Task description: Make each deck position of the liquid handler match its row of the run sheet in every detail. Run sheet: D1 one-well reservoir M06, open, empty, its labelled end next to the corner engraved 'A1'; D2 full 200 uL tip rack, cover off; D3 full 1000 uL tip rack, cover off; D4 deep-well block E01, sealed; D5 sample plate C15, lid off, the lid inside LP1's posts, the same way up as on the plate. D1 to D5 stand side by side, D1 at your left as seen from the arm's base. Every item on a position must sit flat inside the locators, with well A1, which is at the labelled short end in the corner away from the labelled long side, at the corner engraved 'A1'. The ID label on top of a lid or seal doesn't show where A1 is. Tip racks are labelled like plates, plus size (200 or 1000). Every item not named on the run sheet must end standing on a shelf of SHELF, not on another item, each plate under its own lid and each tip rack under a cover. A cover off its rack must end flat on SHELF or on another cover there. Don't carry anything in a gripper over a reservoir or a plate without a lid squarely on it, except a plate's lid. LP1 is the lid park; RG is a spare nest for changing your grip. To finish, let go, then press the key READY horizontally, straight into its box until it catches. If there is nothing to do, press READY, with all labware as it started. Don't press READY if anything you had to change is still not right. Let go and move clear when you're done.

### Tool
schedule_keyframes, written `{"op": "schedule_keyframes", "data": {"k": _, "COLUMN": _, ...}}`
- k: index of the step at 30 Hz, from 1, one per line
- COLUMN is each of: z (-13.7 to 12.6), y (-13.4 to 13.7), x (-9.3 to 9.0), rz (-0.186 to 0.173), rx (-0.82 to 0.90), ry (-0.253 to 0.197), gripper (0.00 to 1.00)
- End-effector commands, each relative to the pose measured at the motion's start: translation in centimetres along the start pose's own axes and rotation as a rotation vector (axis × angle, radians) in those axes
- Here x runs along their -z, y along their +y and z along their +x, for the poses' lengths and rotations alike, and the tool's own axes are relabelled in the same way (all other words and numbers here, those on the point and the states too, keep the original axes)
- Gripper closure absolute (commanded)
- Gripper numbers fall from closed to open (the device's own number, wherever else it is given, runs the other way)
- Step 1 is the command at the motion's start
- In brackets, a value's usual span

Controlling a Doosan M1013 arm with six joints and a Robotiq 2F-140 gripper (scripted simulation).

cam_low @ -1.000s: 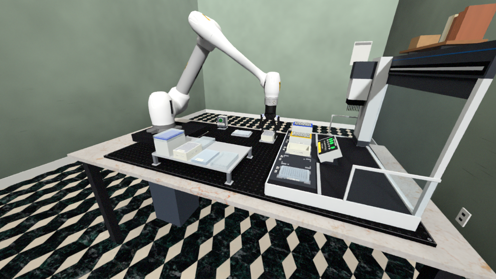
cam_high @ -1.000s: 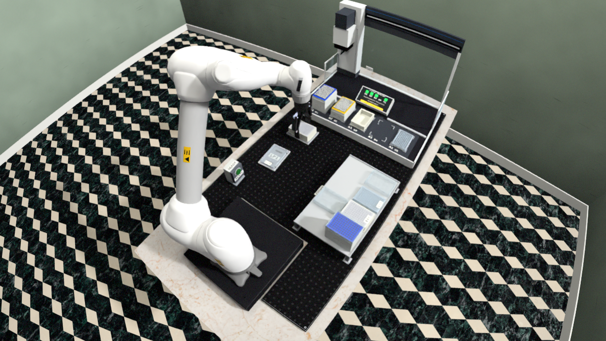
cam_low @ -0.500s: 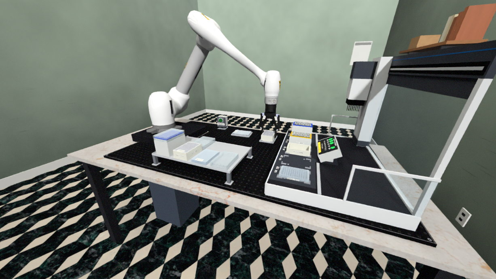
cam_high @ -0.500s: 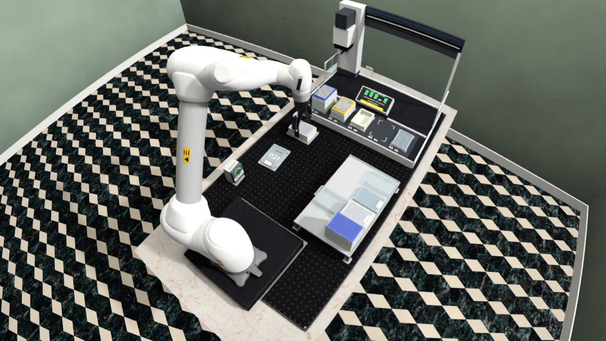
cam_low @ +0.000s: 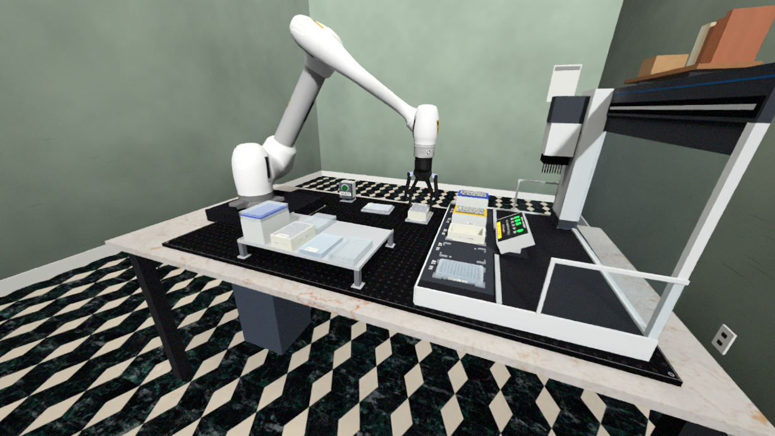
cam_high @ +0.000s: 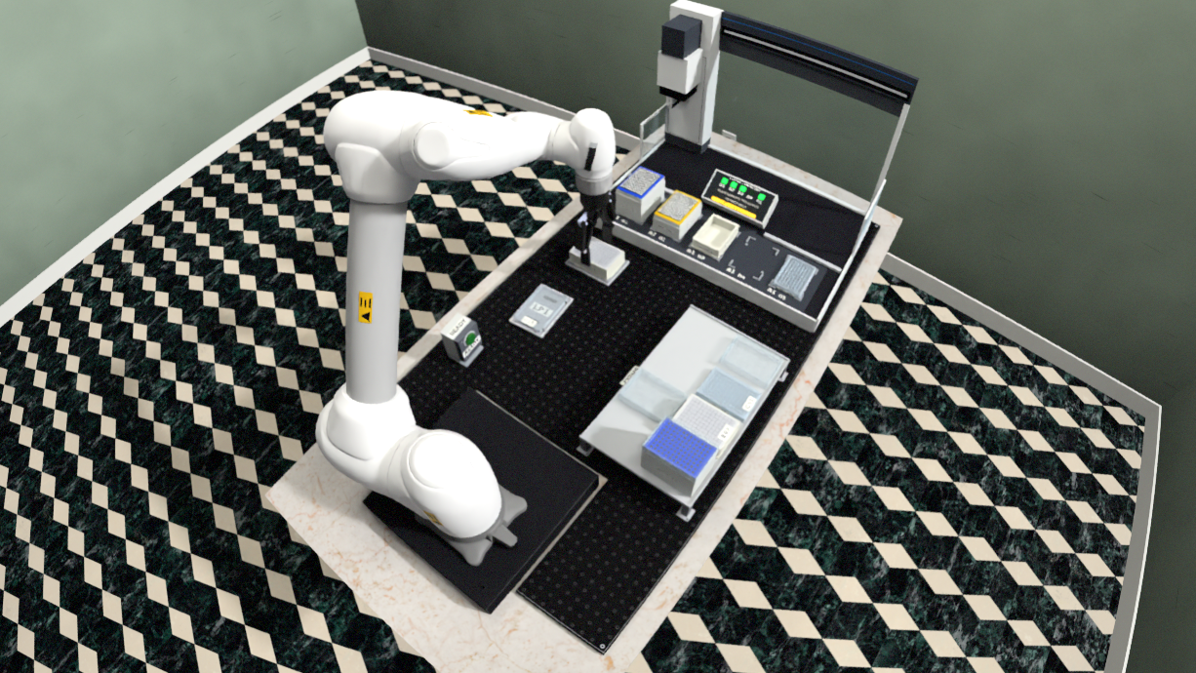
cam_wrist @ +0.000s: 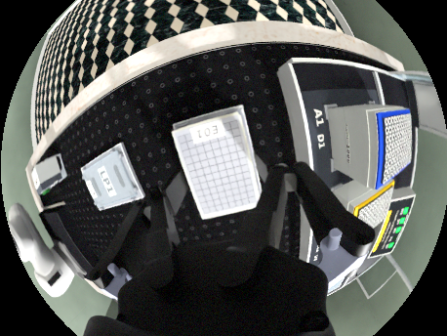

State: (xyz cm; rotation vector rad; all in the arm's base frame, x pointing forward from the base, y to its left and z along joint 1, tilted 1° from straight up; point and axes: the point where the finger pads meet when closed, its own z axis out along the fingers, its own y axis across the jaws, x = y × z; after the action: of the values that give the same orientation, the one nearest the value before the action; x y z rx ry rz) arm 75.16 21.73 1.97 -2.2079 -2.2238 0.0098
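My gripper [cam_high: 589, 232] hangs open just above the deep-well block E01 [cam_high: 602, 260], clear of it. The block has a white gridded seal and stands on the spare nest left of the deck. In the wrist view the block [cam_wrist: 218, 168] lies between and below my spread fingers. In the side view my fingertips [cam_low: 421, 190] are above the block [cam_low: 419, 212]. On the deck, from D1, stand a blue-rimmed tip rack [cam_high: 640, 193], a yellow-rimmed tip rack [cam_high: 677, 213] and a white open reservoir [cam_high: 713, 235]. D4 [cam_high: 757, 258] is bare and D5 holds a clear plate [cam_high: 793, 275].
The LP1 lid park [cam_high: 541, 310] and the READY key box [cam_high: 462, 339] lie toward the arm's base. The SHELF [cam_high: 689, 392] holds a blue-covered rack [cam_high: 679, 447], a white plate [cam_high: 705, 417], a labelled plate [cam_high: 730, 392] and clear covers. The pipetting gantry [cam_high: 686, 75] stands behind the deck.
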Motion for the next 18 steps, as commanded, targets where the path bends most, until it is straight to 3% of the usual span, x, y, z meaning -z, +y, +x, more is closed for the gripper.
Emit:
{"op": "schedule_keyframes", "data": {"k": 1, "z": 0.0, "y": 0.0, "x": 0.6, "rz": -0.001, "rx": 0.0, "ry": 0.001, "gripper": 0.34}}
{"op": "schedule_keyframes", "data": {"k": 18, "z": 0.0, "y": 0.0, "x": 3.1, "rz": -0.001, "rx": 0.0, "ry": 0.001, "gripper": 0.34}}
